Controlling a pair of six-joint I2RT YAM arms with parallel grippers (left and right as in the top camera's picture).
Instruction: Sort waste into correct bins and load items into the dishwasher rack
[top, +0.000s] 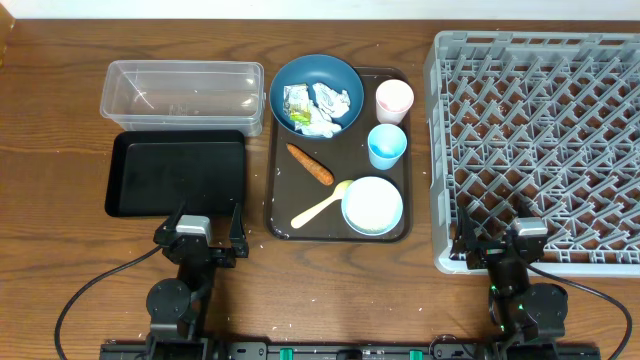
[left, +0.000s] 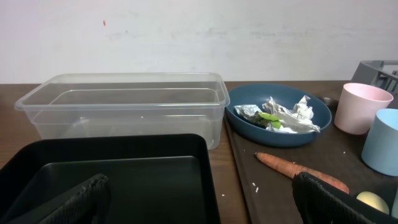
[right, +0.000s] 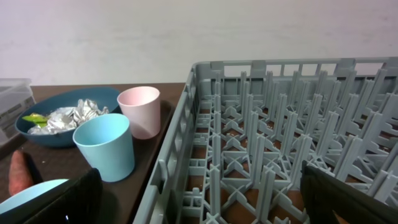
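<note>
On the brown serving tray (top: 280, 215) sit the dark blue bowl (top: 316, 93) with crumpled white wrappers (top: 332, 103) and a yellow-green packet (top: 297, 102), a pink cup (top: 394, 99), a light blue cup (top: 387, 146), a white bowl (top: 373, 205), a pale yellow spoon (top: 320, 208) and an orange carrot (top: 309, 164). The clear tub (top: 182, 93) and black tray (top: 178, 173) lie left. The grey rack (top: 540, 150) is right. My left gripper (top: 200, 240) is open and empty at the black tray's near edge. My right gripper (top: 505, 245) is open and empty at the rack's near edge.
Loose white rice grains (left: 255, 185) lie on the serving tray and on the wood beside it. In the left wrist view the tub (left: 124, 106) stands behind the black tray (left: 118, 174). In the right wrist view the cups (right: 109, 146) stand left of the rack wall (right: 180, 143).
</note>
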